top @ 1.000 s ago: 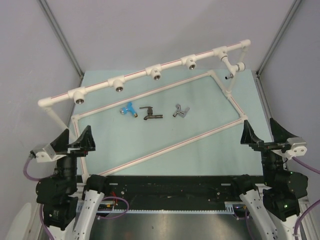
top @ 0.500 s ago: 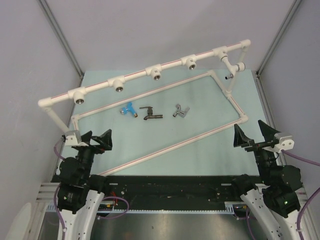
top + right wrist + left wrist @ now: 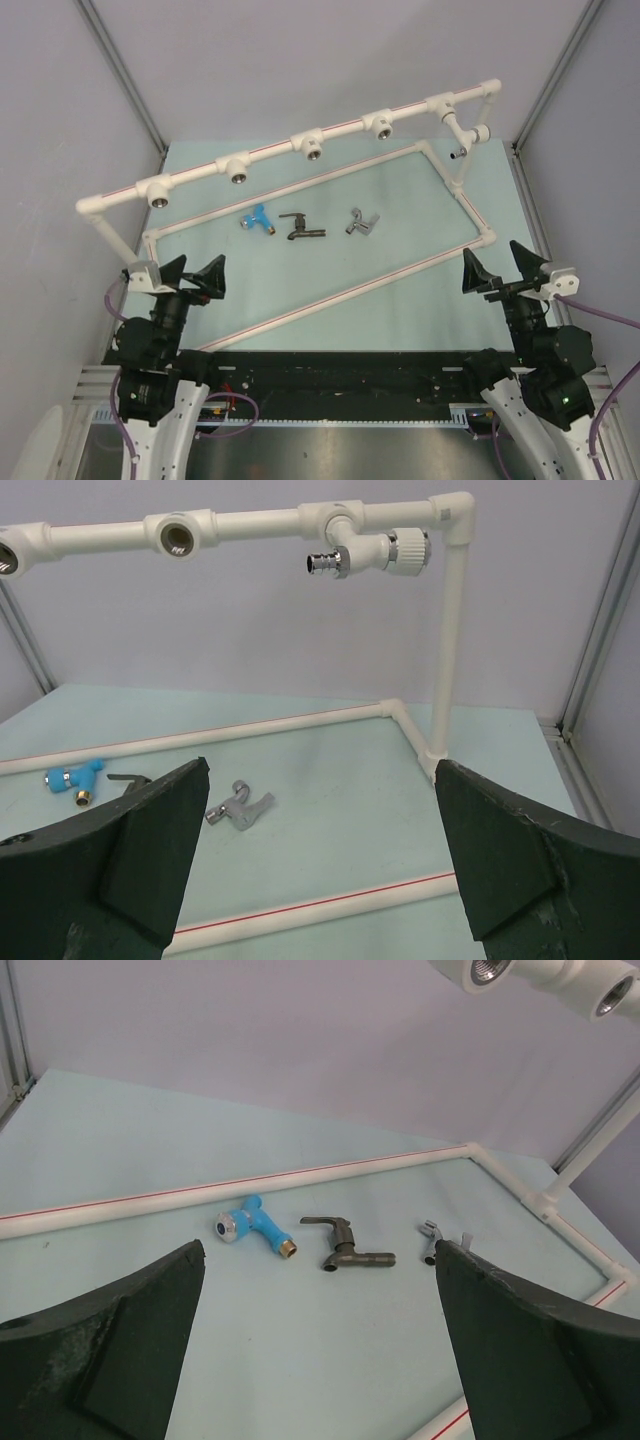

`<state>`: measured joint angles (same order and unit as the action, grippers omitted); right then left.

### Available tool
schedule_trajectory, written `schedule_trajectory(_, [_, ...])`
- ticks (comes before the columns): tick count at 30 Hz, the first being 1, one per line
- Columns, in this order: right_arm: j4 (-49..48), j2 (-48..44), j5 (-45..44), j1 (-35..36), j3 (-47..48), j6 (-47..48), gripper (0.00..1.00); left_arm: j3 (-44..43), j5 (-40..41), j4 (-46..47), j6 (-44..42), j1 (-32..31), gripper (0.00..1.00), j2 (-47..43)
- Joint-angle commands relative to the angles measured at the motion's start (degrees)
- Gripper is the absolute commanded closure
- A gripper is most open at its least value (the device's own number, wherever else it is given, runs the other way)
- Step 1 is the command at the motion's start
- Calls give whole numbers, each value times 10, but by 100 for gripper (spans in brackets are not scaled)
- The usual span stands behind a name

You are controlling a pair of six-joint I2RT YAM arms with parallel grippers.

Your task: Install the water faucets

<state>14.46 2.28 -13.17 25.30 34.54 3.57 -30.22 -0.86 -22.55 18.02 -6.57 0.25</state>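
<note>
Three faucets lie loose on the teal mat inside the pipe frame: a blue faucet point(image 3: 258, 218) point(image 3: 255, 1228) point(image 3: 72, 778), a dark brown-black faucet point(image 3: 300, 229) point(image 3: 347, 1245) and a silver-grey faucet point(image 3: 361, 222) point(image 3: 430, 1242) point(image 3: 238, 808). A white faucet point(image 3: 465, 135) point(image 3: 375, 552) is mounted on the rail's right-end tee. My left gripper point(image 3: 195, 272) point(image 3: 318, 1295) is open and empty, near-left of the faucets. My right gripper point(image 3: 497, 268) point(image 3: 322, 780) is open and empty, at the near right.
A raised white pipe rail point(image 3: 275, 148) carries several open tee sockets point(image 3: 237, 170) point(image 3: 182, 532). A white base pipe frame point(image 3: 330, 285) point(image 3: 300, 910) lies on the mat, one bar crossing diagonally in front of both grippers. Grey walls stand on three sides.
Both wrists have swung inward and come down over the last second: the left gripper has shifted right, the right gripper left. Both stay open. The faucets have not moved.
</note>
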Motion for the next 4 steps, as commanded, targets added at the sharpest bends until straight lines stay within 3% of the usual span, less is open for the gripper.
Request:
schedule_trajectory(1, [-28,-3,-7,3,-2,2,1,4,-29,29,-3,8,0,-69])
schedule_trajectory(4, [-29,-5,-5,4,-4,8,0,4,-29,29,-4,9,0,-70])
